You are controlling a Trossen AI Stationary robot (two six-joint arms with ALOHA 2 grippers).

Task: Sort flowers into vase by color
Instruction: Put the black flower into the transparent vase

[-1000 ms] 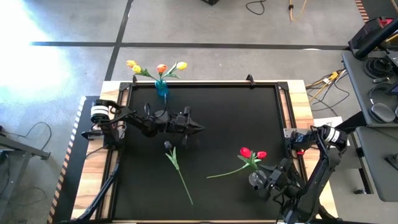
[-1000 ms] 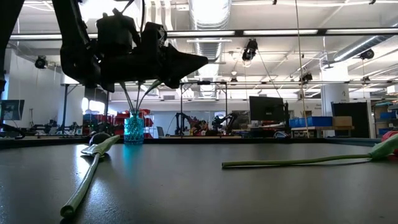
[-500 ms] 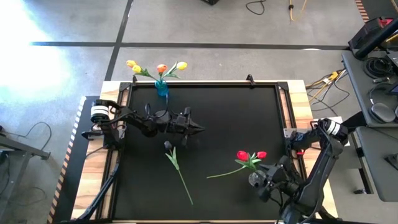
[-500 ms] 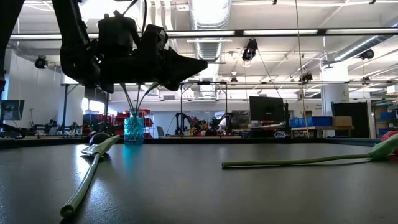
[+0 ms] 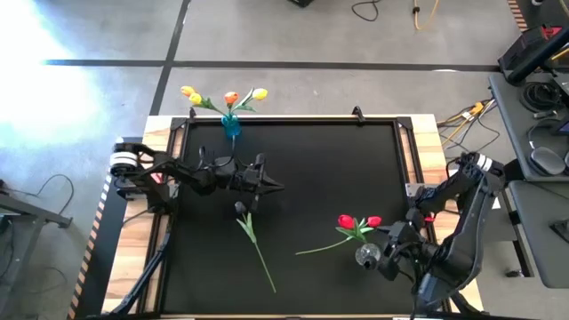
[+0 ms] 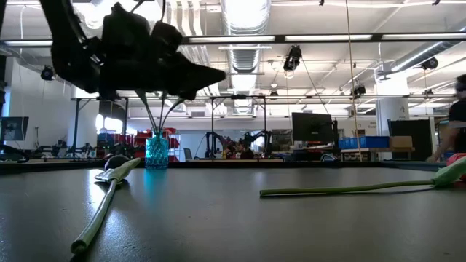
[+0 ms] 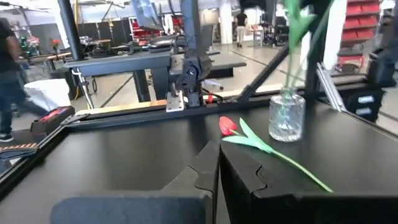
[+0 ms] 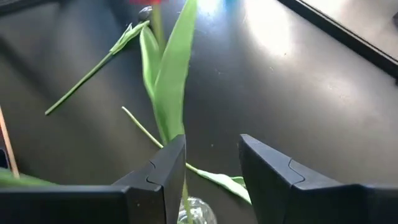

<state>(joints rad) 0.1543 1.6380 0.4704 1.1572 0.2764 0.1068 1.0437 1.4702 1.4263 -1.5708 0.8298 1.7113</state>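
Over the black table [image 5: 311, 169], the left gripper [image 5: 277, 185], fingers together, hovers beyond a dark-headed tulip [image 5: 252, 233]. Right gripper [image 5: 384, 258], fingers apart, flanks the clear glass vase [image 5: 365, 258].

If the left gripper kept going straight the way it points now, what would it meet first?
Probably nothing on the mat. The left gripper, shut and empty, points across toward the right arm's side. In its wrist view the red tulip and clear vase sit off to one side, though depth is uncertain.
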